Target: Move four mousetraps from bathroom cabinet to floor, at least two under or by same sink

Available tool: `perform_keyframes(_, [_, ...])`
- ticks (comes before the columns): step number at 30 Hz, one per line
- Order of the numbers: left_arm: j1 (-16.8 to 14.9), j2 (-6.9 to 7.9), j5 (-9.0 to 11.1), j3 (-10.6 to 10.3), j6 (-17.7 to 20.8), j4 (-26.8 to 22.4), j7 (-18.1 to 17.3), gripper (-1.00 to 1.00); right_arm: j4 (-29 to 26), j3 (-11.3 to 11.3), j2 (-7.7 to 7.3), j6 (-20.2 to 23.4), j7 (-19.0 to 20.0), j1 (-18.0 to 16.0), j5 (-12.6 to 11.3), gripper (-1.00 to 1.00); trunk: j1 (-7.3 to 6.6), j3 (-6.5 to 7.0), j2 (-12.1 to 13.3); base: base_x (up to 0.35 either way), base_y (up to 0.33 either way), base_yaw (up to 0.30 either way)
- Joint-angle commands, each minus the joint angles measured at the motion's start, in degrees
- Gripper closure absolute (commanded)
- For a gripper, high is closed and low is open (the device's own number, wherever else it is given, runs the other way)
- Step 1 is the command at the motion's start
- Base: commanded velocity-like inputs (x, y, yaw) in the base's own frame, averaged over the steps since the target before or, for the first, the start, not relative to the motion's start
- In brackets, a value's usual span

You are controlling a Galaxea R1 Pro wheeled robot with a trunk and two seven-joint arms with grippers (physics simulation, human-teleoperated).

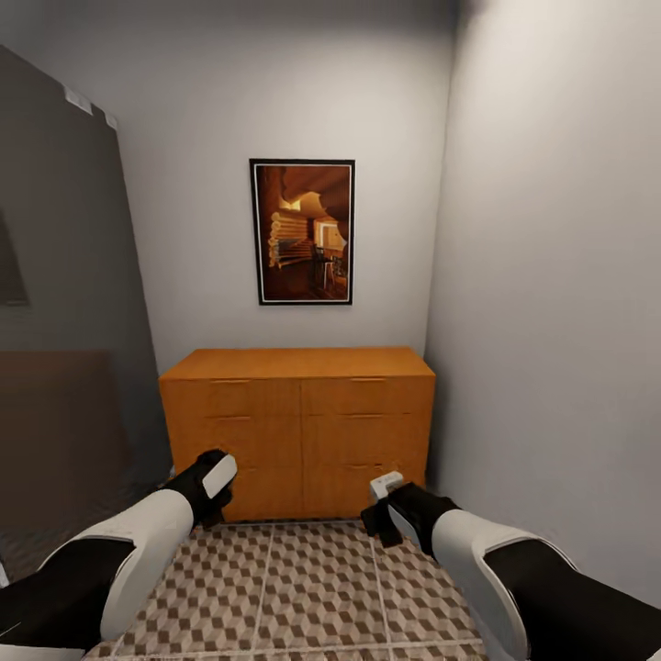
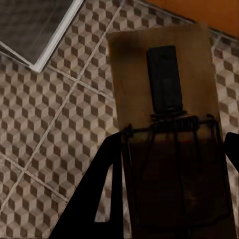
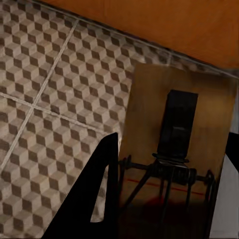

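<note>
Mousetrap (image 2: 164,99) gripped in left tool (image 1: 213,487); second mousetrap (image 3: 179,134) in right tool (image 1: 390,503).

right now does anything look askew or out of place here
Nothing stands out. The cabinet sits square with its drawers flush, the picture hangs straight, and each tool holds a mousetrap above the tiled floor.

Home bathroom: patterned floor tiles (image 1: 303,588), wooden cabinet (image 1: 298,431).
</note>
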Motion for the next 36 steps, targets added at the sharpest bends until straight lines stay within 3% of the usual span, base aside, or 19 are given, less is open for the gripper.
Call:
perform_keyframes(1, [1.2, 0.03, -1.8, -0.6, -1.9, 1.1, -2.3, 1.00, 0.1, 0.3, 0.01, -0.7, 0.3, 1.6, 0.5, 1.00, -0.04, -0.04, -0.1, -0.348, 0.000, 0.000])
perform_keyframes(3, [2.6, 0.08, -4.1, -0.6, -5.6, 3.5, -6.5, 1.00, 0.2, 0.3, 0.01, -1.4, 0.0, 3.5, 0.5, 1.00, -0.04, -0.04, -0.1, -0.348, 0.000, 0.000])
perform_keyframes(4, [3.5, 0.13, -5.5, -0.6, -9.2, 6.3, -10.6, 1.00, 0.2, 0.3, -0.01, -1.8, -0.3, 4.9, 0.5, 1.00, -0.04, -0.04, -0.1, -0.348, 0.000, 0.000])
perform_keyframes(8, [6.0, 0.18, -6.7, -0.6, -15.6, 9.3, -17.3, 1.00, 0.4, 0.2, -0.03, -2.1, -0.7, 6.4, 0.4, 1.00, -0.04, -0.04, -0.1, -0.348, 0.000, 0.000])
perform_keyframes(12, [9.5, 0.18, -7.1, -0.6, -17.8, 9.9, -19.0, 1.00, 0.5, 0.2, 0.01, -2.2, -1.0, 7.8, 0.4, 1.00, -0.04, -0.04, -0.1, -0.348, 0.000, 0.000])
perform_keyframes(20, [15.2, -0.01, -7.2, -0.6, -18.4, 10.1, -19.8, 1.00, 0.6, 0.3, 0.01, -2.0, -2.6, 13.1, 0.6, 1.00, -0.04, -0.04, -0.1, -0.348, 0.000, 0.000])
perform_keyframes(24, [18.7, -0.20, -6.8, -0.6, -21.3, 10.1, -20.0, 1.00, 0.8, 0.3, 0.01, 0.4, -2.3, 15.4, 0.6, 1.00, -0.04, -0.04, -0.1, -0.188, 0.000, 0.013])
perform_keyframes(36, [21.9, -0.82, -5.5, -0.3, -22.9, 10.1, -20.4, 1.00, 0.8, 0.3, 0.01, 1.3, -2.5, 16.7, 0.8, 1.00, -0.04, 0.22, -0.1, -0.012, 0.000, 0.247])
